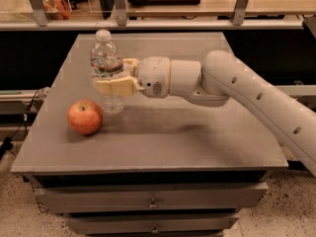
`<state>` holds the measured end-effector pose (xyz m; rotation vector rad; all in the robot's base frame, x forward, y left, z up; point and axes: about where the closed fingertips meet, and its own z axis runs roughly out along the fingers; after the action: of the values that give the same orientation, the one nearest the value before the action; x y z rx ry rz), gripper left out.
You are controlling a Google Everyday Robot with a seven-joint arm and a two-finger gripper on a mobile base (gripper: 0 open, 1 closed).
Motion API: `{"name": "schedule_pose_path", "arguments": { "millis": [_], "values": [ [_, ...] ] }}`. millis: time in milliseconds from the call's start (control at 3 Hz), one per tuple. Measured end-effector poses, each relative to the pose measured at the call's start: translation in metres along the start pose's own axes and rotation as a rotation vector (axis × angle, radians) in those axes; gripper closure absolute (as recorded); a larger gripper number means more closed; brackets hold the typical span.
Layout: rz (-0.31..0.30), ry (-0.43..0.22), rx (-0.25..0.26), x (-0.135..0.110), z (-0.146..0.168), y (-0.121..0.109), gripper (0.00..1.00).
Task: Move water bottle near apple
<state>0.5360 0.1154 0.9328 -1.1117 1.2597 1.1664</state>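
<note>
The water bottle (pixel 105 63), clear and ribbed with a white cap, stands upright at the left middle of the grey table (pixel 197 142). My gripper (pixel 112 82) is shut on the water bottle around its lower middle, with the tan fingers (pixel 116 87) wrapped across it. The white arm reaches in from the right. The apple (pixel 85 117), red-orange and round, sits on the table just left of and in front of the bottle, a small gap from the bottle's base.
The table's left edge (pixel 44 112) runs to the left of the apple. A shelf rail with metal posts (pixel 118 6) runs along the back. Drawers (pixel 153 199) sit under the table front.
</note>
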Motion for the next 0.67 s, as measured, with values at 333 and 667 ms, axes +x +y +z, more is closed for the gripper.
{"name": "schedule_pose_path", "arguments": {
  "millis": [333, 667],
  "values": [
    [-0.01, -0.004, -0.024, 0.0027, 0.0054, 0.0028, 0.74],
    [-0.018, -0.014, -0.042, 0.0052, 0.0088, 0.0058, 0.5]
  ]
}}
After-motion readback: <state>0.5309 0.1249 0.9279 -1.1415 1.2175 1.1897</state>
